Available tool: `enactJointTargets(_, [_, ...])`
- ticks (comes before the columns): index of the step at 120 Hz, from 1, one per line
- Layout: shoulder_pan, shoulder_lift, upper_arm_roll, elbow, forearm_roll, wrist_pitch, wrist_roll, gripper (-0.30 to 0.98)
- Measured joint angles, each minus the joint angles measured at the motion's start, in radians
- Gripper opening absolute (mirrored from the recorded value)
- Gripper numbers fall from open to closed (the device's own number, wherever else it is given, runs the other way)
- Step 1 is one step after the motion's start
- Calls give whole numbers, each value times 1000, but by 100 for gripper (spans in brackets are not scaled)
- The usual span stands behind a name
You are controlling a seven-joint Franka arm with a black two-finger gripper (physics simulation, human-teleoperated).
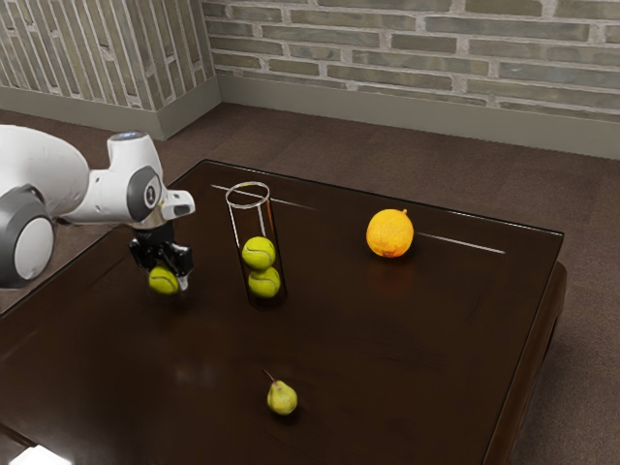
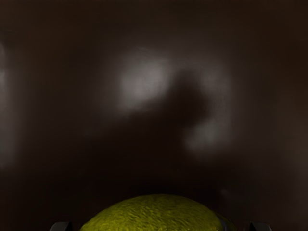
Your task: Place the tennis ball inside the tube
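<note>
Tennis ball (image 1: 164, 281) – yellow-green, round, pale seam line showing – is down at the hand in the exterior view, outside the tube, about 8 o'clock from it. In the wrist view its fuzzy top bulges in at the lower edge, seam not visible there.

Tube (image 1: 254, 223) is clear, upright, thin bright rim around an open mouth. Two more tennis balls (image 1: 259, 254) sit inside, stacked, with free space between the upper one and the rim. From the ball at the hand, the tube is at about 2 o'clock, bare desk (image 1: 407, 339) between them.

Orange (image 1: 389, 233) at 3 o'clock from the tube, well apart, near the desk's far edge. Pear (image 1: 282, 398) at 6 o'clock from the tube, stem pointing to about 11. Open desk between tube, orange and pear; the desk's edge toward the exterior view's left passes behind the arm (image 1: 114, 196). Far right corner lies at 3 o'clock, past the orange.

Fingers (image 1: 181, 260) are black, pointing down, set about a ball's width apart – pinching the tennis ball from two sides. Can't tell whether its underside touches the desk.
</note>
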Motion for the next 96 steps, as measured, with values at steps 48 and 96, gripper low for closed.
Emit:
enactJointTargets(48, [-179, -164, 28, 390, 62, -227, -2, 20])
enactJointTargets(96, [-287, -157, 47, 373, 52, -298, -13, 30])
